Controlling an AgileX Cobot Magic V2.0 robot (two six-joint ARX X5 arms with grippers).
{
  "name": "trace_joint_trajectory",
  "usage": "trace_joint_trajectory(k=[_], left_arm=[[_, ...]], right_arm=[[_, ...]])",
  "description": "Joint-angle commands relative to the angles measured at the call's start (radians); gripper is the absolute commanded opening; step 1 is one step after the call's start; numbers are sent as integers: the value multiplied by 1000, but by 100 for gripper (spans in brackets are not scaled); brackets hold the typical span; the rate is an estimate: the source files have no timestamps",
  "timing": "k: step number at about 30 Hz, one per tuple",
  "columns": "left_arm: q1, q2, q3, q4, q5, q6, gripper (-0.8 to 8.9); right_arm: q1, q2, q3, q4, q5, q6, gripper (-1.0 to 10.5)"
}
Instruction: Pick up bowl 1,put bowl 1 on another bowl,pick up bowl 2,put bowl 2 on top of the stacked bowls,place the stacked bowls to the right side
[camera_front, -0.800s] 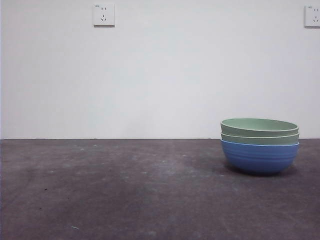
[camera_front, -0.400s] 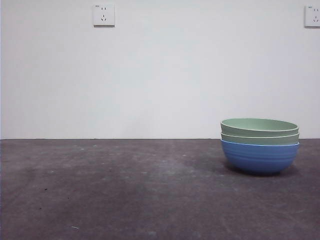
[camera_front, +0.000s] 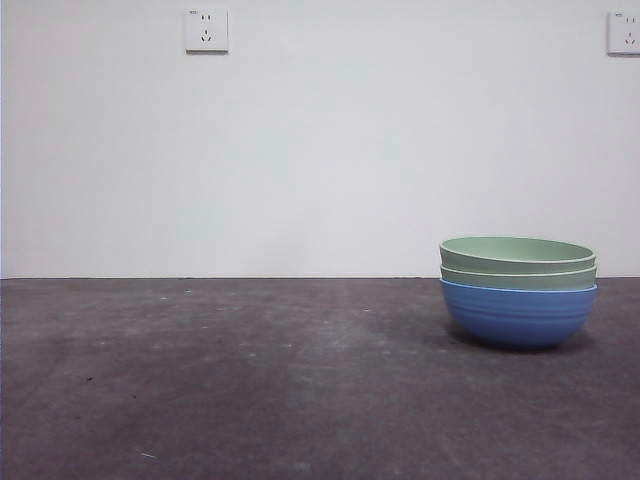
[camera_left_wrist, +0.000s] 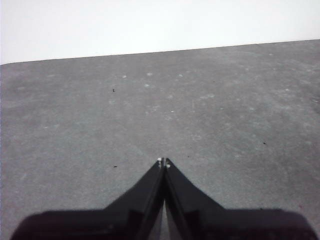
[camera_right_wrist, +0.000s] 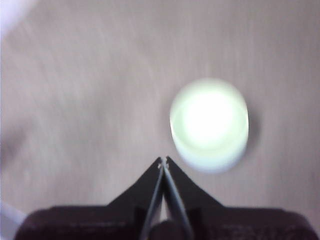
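Observation:
The stacked bowls (camera_front: 518, 290) stand on the right of the table: the blue bowl (camera_front: 518, 315) at the bottom, two pale green bowls (camera_front: 518, 254) nested in it. The right wrist view is blurred and looks down on the stack (camera_right_wrist: 209, 122) from well above; my right gripper (camera_right_wrist: 163, 161) is shut, empty, and apart from it. My left gripper (camera_left_wrist: 163, 162) is shut and empty over bare table, with no bowl near it. Neither arm shows in the front view.
The dark grey table (camera_front: 250, 380) runs back to a white wall with two sockets (camera_front: 206, 30).
The stack appears a few pixels further left in the front view. No arm shows there in any frame.

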Motion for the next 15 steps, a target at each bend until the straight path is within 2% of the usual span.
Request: trace_joint_trajectory(k=[1,6,10,15], left_arm=[[4,-3,-14,2,-2,-7,-3],[4,-3,-15,2,-2,-7,-3],[4,-3,-14,2,-1,-7,-3],[4,-3,-15,2,-1,-7,-3]], right_arm=[[-60,-87,-124,158,-11,-20,3],[-110,-251,-412,438,-12,-50,3],[-119,-389,-658,672,-11,-32,3],[-119,-518,-879,827,-8,-27,3]])
